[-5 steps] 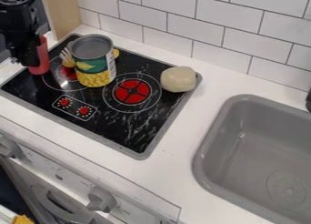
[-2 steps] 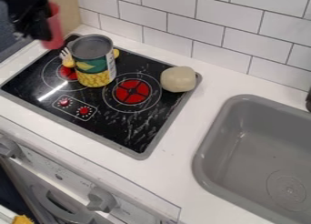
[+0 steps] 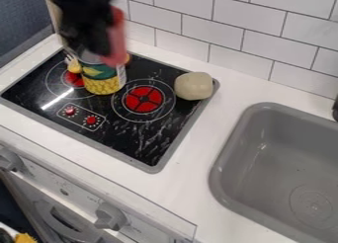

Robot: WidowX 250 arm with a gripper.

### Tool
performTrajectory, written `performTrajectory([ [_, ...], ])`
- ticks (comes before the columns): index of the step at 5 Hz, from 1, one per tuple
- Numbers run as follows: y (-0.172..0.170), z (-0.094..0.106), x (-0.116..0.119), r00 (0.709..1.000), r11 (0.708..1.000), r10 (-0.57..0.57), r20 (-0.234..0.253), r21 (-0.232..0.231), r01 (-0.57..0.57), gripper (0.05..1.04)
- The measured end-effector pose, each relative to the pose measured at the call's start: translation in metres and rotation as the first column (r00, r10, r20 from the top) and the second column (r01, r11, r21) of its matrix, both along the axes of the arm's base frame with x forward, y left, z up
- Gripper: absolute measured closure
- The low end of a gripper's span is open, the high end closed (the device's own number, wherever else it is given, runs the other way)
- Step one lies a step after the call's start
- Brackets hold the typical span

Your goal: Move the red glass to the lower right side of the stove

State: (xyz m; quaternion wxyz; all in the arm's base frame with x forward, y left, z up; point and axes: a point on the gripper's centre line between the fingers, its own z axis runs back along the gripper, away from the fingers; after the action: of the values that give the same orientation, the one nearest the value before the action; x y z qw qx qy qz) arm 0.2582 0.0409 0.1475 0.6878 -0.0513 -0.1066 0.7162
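Note:
At the upper left hangs my black gripper [image 3: 99, 44], blurred, shut on the red glass [image 3: 117, 38]. The glass is upright and held up in the air, in front of the upper part of the can as the camera looks down. The black stove [image 3: 148, 133] lies below, with a grey rim and two red-marked burners. Its lower right part has only light smears on the black surface.
A green and yellow can [image 3: 104, 80] stands at the stove's back left, with a yellow-handled item [image 3: 73, 66] beside it. A beige round object [image 3: 193, 86] sits at the back right corner. The grey sink [image 3: 264, 173] is at right, before a tiled wall.
From the stove's left edge, the gripper has lifted the red glass and carried it rightward to over the can. The can and the beige object have stayed put.

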Motion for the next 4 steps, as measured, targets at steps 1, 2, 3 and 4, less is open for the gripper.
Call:
performTrajectory([
  [1, -0.037, -0.027, -0.011, 0.992, 0.992, -0.122, -0.028, -0.025, 0.121, 1.001],
  [2, -0.044, -0.043, -0.021, 0.984, 0.985, -0.17, -0.051, -0.004, 0.17, 1.001],
  [3, -0.047, -0.057, -0.023, 0.98, 0.983, -0.184, -0.073, -0.003, 0.184, 1.001],
  [4, -0.04, -0.068, -0.021, 0.982, 0.986, -0.165, -0.091, 0.015, 0.167, 1.001],
])
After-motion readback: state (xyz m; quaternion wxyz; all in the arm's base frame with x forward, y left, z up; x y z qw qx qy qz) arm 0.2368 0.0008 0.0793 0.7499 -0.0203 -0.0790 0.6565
